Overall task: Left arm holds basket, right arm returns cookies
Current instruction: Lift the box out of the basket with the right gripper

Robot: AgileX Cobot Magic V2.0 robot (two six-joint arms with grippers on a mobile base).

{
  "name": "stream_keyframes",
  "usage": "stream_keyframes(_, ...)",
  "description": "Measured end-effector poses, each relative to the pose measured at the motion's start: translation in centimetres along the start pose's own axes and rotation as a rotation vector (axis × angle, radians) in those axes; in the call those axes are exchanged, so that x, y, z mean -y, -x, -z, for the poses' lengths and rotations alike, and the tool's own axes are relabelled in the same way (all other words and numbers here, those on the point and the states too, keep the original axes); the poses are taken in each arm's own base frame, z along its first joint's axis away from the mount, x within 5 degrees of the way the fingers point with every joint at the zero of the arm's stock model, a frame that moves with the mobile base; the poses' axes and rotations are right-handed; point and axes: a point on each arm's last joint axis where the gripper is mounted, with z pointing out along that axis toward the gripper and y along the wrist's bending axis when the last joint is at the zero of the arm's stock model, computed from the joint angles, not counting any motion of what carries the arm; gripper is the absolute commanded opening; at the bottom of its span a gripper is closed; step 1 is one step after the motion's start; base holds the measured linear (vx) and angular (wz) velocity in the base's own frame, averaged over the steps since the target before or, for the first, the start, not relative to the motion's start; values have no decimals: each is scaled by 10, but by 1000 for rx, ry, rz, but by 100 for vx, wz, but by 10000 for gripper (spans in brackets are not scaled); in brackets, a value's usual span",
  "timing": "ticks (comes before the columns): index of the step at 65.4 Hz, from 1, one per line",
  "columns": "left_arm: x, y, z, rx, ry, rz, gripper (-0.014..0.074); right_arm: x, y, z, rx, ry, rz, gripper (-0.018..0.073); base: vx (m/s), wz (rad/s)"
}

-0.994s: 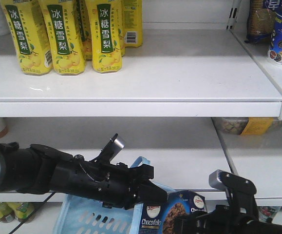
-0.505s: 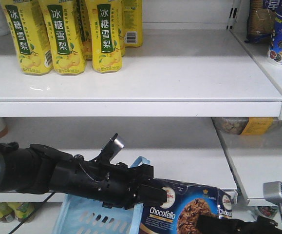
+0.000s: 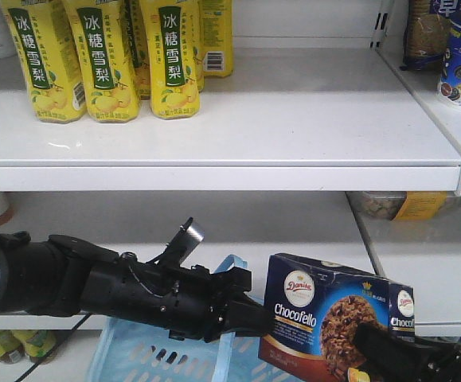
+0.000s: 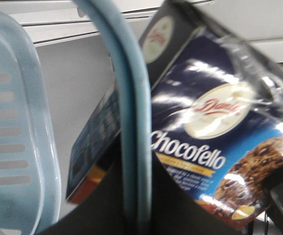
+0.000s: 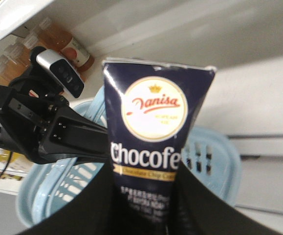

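Note:
My left arm (image 3: pixel 126 290) reaches in from the left. Its gripper (image 3: pixel 248 312) is shut on the loop handle (image 4: pixel 131 117) of the pale blue basket (image 3: pixel 146 356), and the handle runs up between the dark fingers (image 4: pixel 99 208). The basket's slotted side (image 4: pixel 14 142) hangs at the left of the left wrist view. The cookies (image 3: pixel 326 318), a dark blue Chocofello carton, are raised just right of the basket and in front of the middle shelf. My right gripper (image 3: pixel 393 350) is shut on the carton's lower end (image 5: pixel 151 132), with its fingers (image 5: pixel 95 208) on either side.
Yellow drink cartons (image 3: pixel 103 56) stand at the back left of the upper shelf (image 3: pixel 294 119). The middle shelf (image 3: pixel 310 239) lies behind the carton. Snack packs (image 3: pixel 457 56) sit on the right-hand shelf. Bottles (image 5: pixel 65 41) line a shelf behind my left arm (image 5: pixel 29 127).
The cookies carton has risen from the bottom edge and swung to the right, and more of its front shows. My left arm and the basket have stayed still.

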Motion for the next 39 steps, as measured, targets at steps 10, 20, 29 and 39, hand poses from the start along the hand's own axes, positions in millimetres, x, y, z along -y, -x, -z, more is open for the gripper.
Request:
stream_keyframes(10,0,0,0,1,2,-1,-6,-3,8,1,36,-5,123,134,0,0)
stream_keyframes(20,0,0,0,0,2,-1,-6,-12,22,4,90,13,206,134,0,0)
stream_keyframes(29,0,0,0,1,5,-2,-6,-24,40,12,168,53,245,134,0,0)
stream_keyframes(39,0,0,0,2,5,-2,-6,-42,65,30,285,117,279,134,0,0)
